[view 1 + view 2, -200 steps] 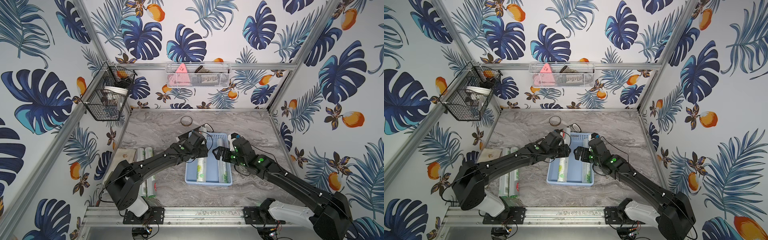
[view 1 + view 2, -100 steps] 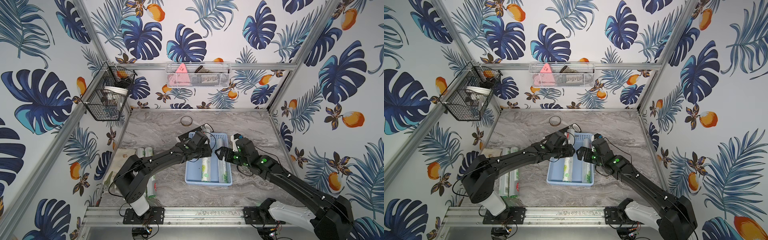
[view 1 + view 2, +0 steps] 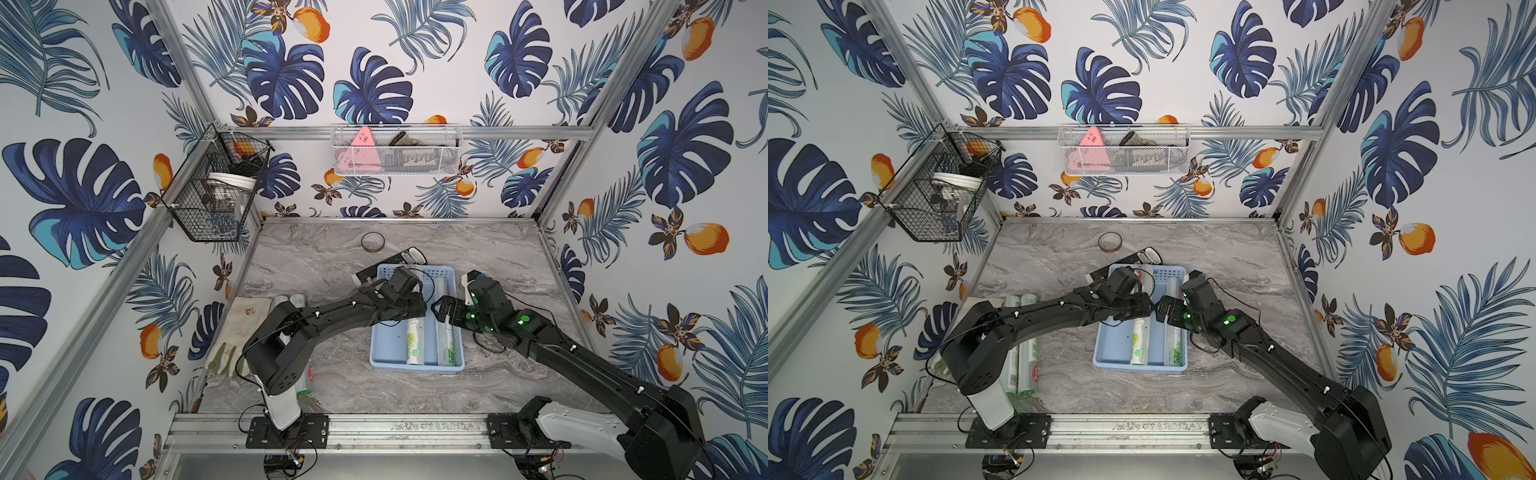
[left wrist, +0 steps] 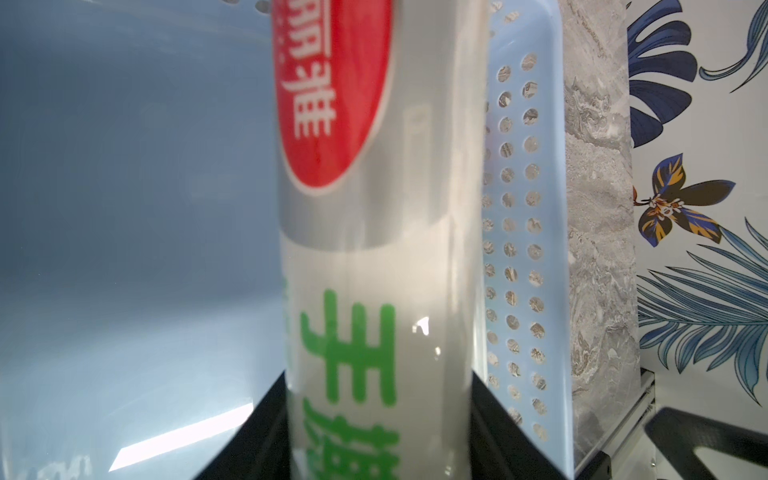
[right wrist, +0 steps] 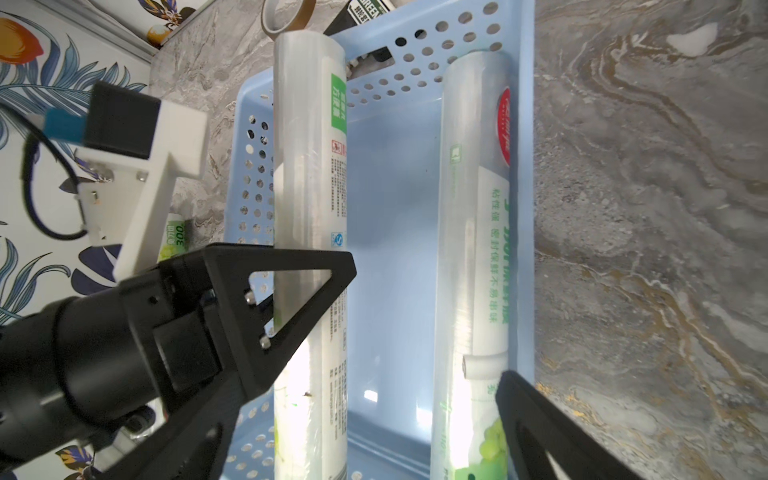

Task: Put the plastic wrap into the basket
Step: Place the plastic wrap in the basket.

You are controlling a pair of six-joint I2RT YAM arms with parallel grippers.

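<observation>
At the near edge, 8 o'clock on the table, two more rolls (image 3: pixel 1027 357) lie side by side beside the left arm's base, with an off-white glove (image 3: pixel 239 328) just outboard. Table centre: the basket (image 3: pixel 415 368), long axis 6 to 12. One plastic wrap roll (image 3: pixel 444 349) lies flat along its 3 o'clock wall. A second roll (image 5: pixel 309 187) runs 6 to 12 down the middle, tilted, near end low inside and far end up at the 12 o'clock rim; can't tell if it touches the rim. The left gripper (image 3: pixel 415 311) is clamped on this roll. The right gripper (image 3: pixel 444 311) hangs jaws wide over the basket's 2 o'clock corner, holding nothing. Beyond the basket at 11 o'clock are a black handset-like item (image 3: pixel 405 257) and a tape ring (image 3: pixel 372 242). On the walls are a black wire basket (image 3: pixel 216 187) and a white mesh basket (image 3: pixel 395 156).
</observation>
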